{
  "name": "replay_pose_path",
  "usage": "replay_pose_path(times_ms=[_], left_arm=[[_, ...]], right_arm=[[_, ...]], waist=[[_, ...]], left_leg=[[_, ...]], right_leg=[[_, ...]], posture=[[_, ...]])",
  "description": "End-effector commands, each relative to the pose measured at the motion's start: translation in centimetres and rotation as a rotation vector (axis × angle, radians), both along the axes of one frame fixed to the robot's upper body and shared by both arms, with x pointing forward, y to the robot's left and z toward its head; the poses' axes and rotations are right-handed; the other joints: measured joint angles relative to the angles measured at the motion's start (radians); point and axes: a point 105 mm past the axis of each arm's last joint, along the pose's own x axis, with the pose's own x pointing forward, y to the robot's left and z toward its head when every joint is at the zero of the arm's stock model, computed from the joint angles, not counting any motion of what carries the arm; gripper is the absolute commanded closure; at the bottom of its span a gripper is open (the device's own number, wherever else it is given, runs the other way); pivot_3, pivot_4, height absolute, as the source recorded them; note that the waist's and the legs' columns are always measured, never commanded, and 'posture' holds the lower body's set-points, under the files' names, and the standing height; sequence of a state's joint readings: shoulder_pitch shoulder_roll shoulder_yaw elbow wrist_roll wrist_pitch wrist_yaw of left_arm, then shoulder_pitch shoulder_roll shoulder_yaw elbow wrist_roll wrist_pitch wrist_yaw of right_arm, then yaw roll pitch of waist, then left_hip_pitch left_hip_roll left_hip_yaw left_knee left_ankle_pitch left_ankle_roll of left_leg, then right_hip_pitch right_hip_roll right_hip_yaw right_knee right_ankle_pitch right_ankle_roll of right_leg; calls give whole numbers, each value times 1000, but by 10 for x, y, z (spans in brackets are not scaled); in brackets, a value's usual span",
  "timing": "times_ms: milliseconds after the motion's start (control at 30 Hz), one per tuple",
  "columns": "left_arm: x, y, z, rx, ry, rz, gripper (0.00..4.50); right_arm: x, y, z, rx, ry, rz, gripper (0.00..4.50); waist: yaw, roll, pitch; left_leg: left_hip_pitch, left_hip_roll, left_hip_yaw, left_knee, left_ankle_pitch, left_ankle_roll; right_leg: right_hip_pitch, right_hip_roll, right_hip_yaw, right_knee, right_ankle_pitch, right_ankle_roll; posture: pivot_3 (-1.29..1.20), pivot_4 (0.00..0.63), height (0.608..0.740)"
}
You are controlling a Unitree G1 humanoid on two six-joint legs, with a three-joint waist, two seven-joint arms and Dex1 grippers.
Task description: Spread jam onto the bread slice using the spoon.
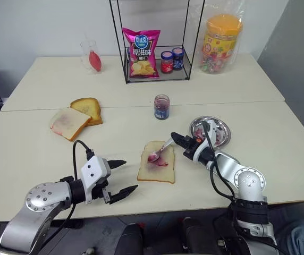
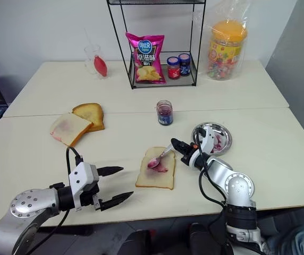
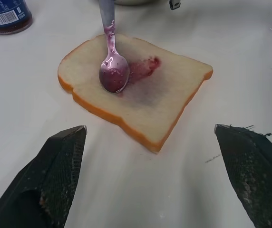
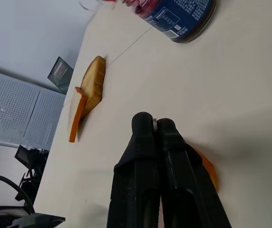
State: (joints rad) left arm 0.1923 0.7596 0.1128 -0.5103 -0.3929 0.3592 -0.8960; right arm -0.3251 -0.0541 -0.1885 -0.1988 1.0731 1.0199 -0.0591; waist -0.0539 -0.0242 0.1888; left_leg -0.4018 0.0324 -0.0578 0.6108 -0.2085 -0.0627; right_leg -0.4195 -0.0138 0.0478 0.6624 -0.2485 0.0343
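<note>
1. Left eye view has the bread slice (image 1: 157, 162) lying flat on the desk (image 1: 258, 90), near its front edge, between the two arms
2. On the slice's middle sits a smear of jam (image 3: 143, 69), reddish-purple, and the spoon (image 3: 112, 66) rests its bowl on the bread right at that smear, bowl coated with jam
3. Its handle runs back from the bowl to the right tool (image 1: 177, 141), whose black fingers are pressed together on the handle's end
4. Right wrist view shows those same fingers (image 4: 143, 156) closed tight against each other, with the bread's crust edge just behind them
5. Just beyond the right arm, a round metal plate (image 1: 224, 125) lies on the desk
6. Off to the slice's left, apart from it and just above the desk, the left tool (image 1: 121, 178) has its fingers spread wide with nothing between them
7. Behind the slice stands a small glass jar (image 1: 161, 107) with a blue label and dark contents
8. Further left, two more slices (image 1: 77, 118) lie overlapped, one golden-brown, one pale with a pinkish smudge
9. At the back, a wire rack (image 1: 157, 40) holds a pink chip bag (image 1: 141, 52) and two small lidded jars (image 1: 171, 59)
</note>
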Motion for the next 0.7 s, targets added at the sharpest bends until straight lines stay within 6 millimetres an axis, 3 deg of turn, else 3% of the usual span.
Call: replay_pose_path(times_ms=[33, 267, 400, 533, 700], left_arm=[[-4, -6, 8, 4, -43, -31, 0], [-3, -6, 7, 4, -45, -35, 0], [-2, -5, 7, 6, -46, -34, 0], [-2, -5, 7, 7, -50, -35, 0], [-3, -8, 7, 8, -53, -41, 0]], right_arm=[[-13, -16, 7, -3, -21, -3, 4464], [-25, -33, 7, -33, -2, -6, 4464], [-25, -36, 27, 20, -35, 8, 4464], [-17, -28, 36, 70, -38, 1, 4464], [-3, -10, 30, 53, -26, -3, 4464]], waist=[[-2, 0, 0], [-3, 0, 0], [-3, 0, 0], [-3, 0, 0], [-5, 0, 0]], left_leg=[[0, 0, 0, 0, 0, 0], [1, 0, 0, 0, 0, 0], [0, 0, 0, 0, 0, 0], [1, 0, 1, 0, 0, 0], [1, 0, 0, 0, 0, 0]], right_leg=[[0, 0, 0, 0, 0, 0], [0, 0, 1, 1, -1, -1], [0, 0, 1, 0, -1, -1], [0, 0, 1, 0, 0, -1], [0, 1, 1, 1, 0, -1]], posture=[[0, 150, 740], [0, 150, 740], [0, 150, 740], [0, 150, 740], [0, 150, 740]])
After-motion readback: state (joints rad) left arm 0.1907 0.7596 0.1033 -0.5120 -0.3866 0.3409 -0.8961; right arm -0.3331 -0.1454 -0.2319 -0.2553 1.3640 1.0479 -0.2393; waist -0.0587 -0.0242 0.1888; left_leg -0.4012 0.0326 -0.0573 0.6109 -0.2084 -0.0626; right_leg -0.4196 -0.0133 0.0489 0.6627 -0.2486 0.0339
